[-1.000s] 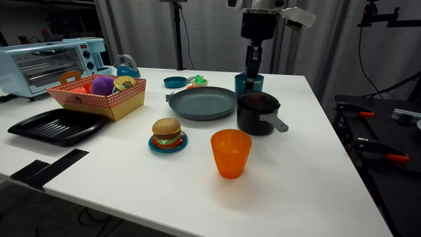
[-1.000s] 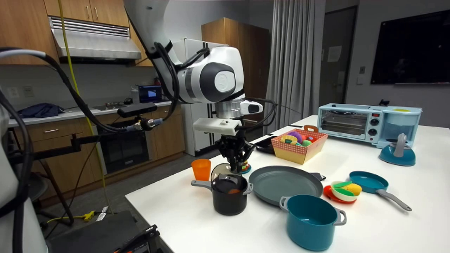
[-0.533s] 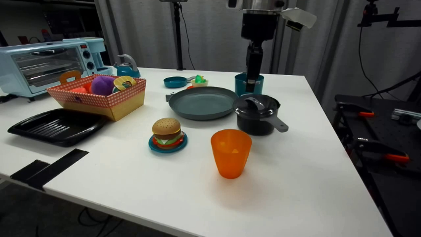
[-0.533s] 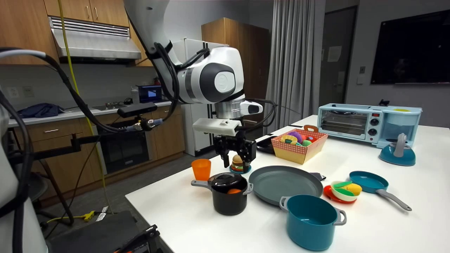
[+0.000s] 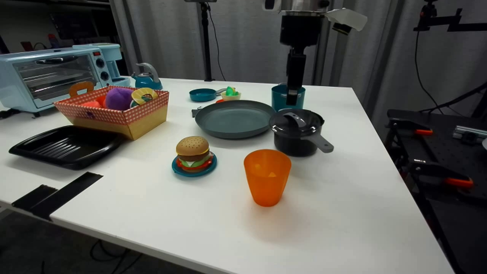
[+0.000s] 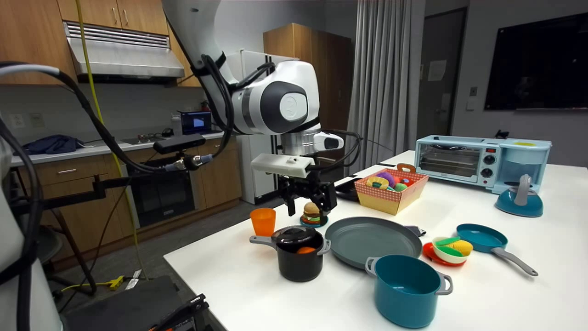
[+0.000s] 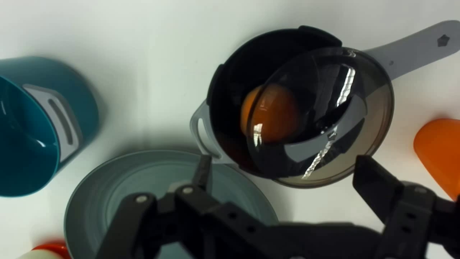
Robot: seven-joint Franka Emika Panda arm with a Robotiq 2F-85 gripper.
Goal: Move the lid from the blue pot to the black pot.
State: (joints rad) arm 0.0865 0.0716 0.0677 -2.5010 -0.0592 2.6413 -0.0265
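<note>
On the white counter (image 5: 342,220) I counted two pots, the black pot (image 6: 300,266) and the blue pot (image 6: 406,296), and one lid (image 6: 293,234). Around them I made out one orange cup (image 6: 263,223), one grey plate (image 6: 372,241), one burger (image 5: 192,148) on its teal saucer (image 5: 192,175), one basket (image 6: 379,203), one black tray (image 5: 64,146), one teal frying pan (image 6: 482,237), one cream bowl (image 6: 452,259), one kettle (image 6: 519,204) and one toaster oven (image 6: 459,161).

The lid lay across the rim of the black pot, off-centre toward the orange cup, leaving part of the mouth uncovered; inside I could see one round orange piece (image 6: 306,250). The blue pot stood upright near the grey plate. My pincer (image 6: 307,214) was spread wide, just above the lid and apart from it.

A second earlier I had the pincer narrow, with the lid tipped steeply at its tips. By half a second earlier the lid was already lying on the black pot, and it had not shifted since; only the pincer differed, sitting slightly higher. Both pots, the orange cup and the grey plate stayed put throughout.
</note>
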